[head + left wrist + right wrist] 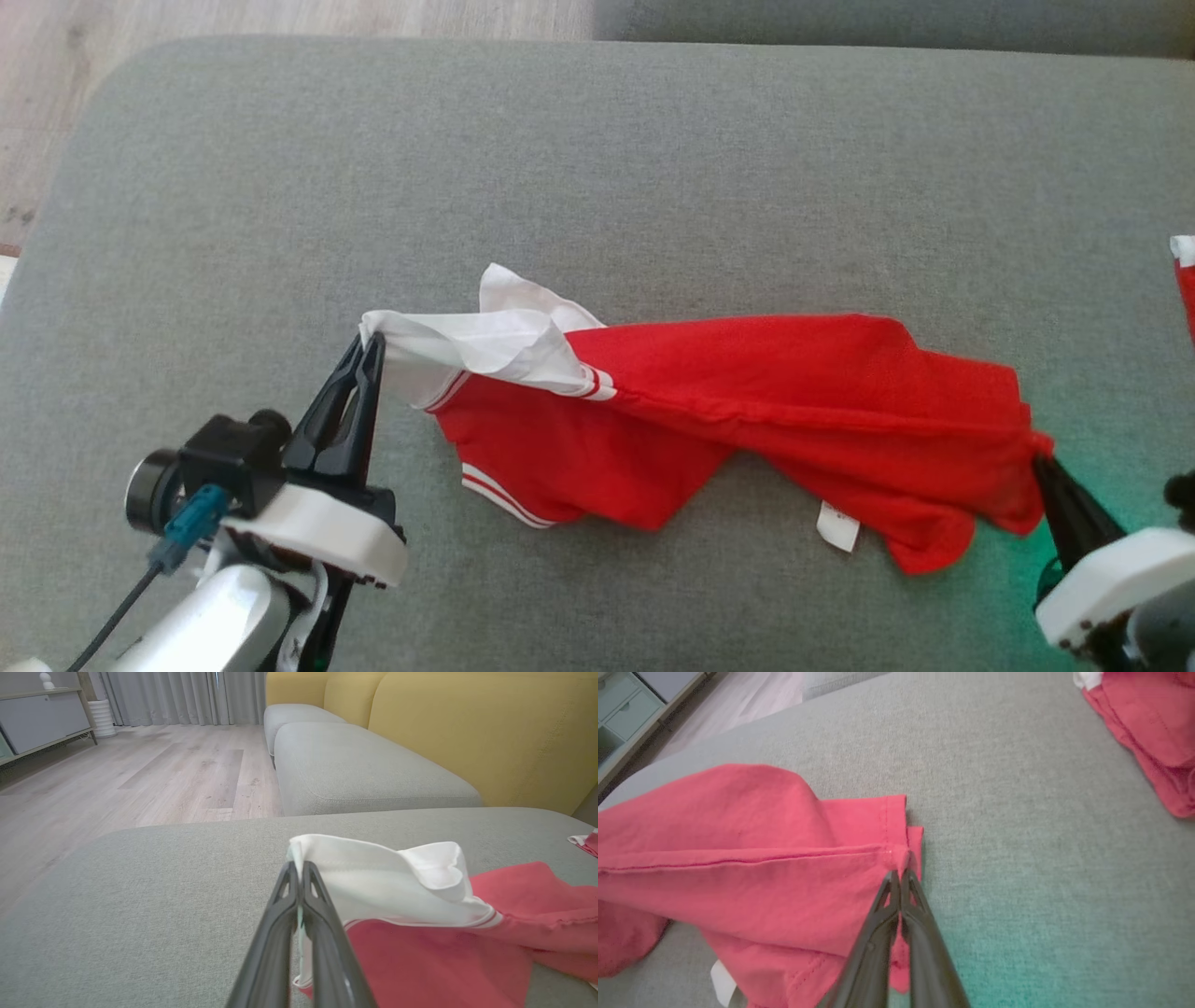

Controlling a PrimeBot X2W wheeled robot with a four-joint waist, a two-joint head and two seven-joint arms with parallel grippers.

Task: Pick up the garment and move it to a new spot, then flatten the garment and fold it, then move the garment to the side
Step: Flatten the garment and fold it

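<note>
A red garment (747,401) with a white sleeve and striped trim lies crumpled across the grey cushion (597,168), stretched from left to right. My left gripper (372,342) is shut on the white sleeve end (373,877), lifting it slightly; in the left wrist view the left gripper (299,865) pinches the white cloth between its tips. My right gripper (1038,457) is shut on the garment's red hem corner at the right; the right wrist view shows the right gripper (899,873) closed over the seam of the garment (761,858).
A second red and white cloth (1186,280) lies at the cushion's right edge, also seen as the second cloth (1148,723). Wooden floor (140,774) lies past the cushion's left edge. A yellow sofa back (467,732) and another grey cushion (364,765) stand beyond.
</note>
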